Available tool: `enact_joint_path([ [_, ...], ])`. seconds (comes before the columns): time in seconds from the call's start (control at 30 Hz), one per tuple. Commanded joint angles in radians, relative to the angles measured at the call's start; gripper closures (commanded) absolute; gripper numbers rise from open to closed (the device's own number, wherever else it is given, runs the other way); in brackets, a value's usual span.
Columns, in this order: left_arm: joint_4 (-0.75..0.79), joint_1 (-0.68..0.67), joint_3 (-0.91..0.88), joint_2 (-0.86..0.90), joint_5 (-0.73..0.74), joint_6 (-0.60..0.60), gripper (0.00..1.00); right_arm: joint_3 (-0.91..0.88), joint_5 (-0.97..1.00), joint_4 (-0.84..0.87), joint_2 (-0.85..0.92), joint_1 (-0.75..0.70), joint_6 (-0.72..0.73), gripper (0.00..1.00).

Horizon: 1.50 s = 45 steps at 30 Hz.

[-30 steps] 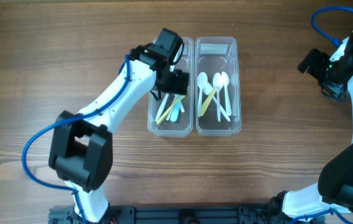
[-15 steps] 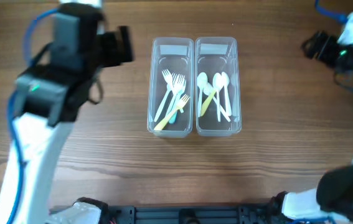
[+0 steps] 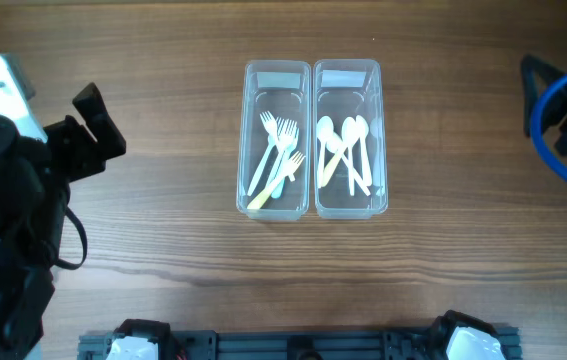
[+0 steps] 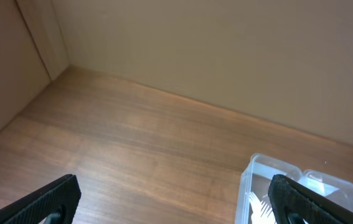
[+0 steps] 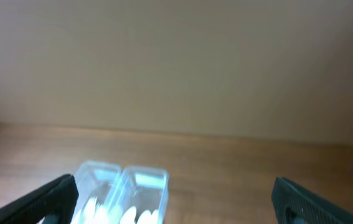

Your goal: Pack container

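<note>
Two clear plastic containers stand side by side at the table's middle. The left container (image 3: 247, 140) holds several white forks and a yellow one (image 3: 279, 160). The right container (image 3: 380, 140) holds several white spoons and a yellow one (image 3: 345, 150). My left gripper (image 3: 88, 130) is raised high at the far left, open and empty; its fingertips (image 4: 51, 199) show wide apart in the left wrist view, with the fork container (image 4: 257, 180) at lower right. My right gripper (image 3: 563, 110) is at the far right edge, open and empty; the right wrist view shows both containers (image 5: 120, 186), blurred.
The wooden table (image 3: 163, 250) runs in all directions round the containers. A blue cable (image 3: 548, 130) loops at the right arm. A beige wall (image 4: 226, 56) rises behind the table.
The left arm left the fork container, swung to the far left and rose toward the camera. The right arm drew back to the right edge. The containers have not moved.
</note>
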Motion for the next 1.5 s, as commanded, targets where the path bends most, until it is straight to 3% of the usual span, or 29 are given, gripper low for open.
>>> enact_joint_path([
  [0.0,-0.024,0.009,0.006,0.018,-0.013,0.013,0.00,0.000,-0.021,-0.041,-0.002,0.001,-0.010,0.01],
  [0.8,-0.027,0.009,0.006,0.020,-0.013,0.012,0.00,0.000,-0.022,-0.088,0.105,0.001,0.000,0.00],
  [1.17,-0.027,0.009,0.006,0.019,-0.013,0.012,0.00,-0.009,0.000,0.056,-0.038,0.002,0.051,0.00],
  [1.3,-0.027,0.009,0.006,0.019,-0.013,0.012,0.00,-0.158,0.154,0.160,-0.143,0.096,0.053,0.00],
  [1.47,-0.027,0.009,0.006,0.019,-0.013,0.012,0.00,-0.569,0.271,0.394,-0.383,0.247,0.176,0.00],
])
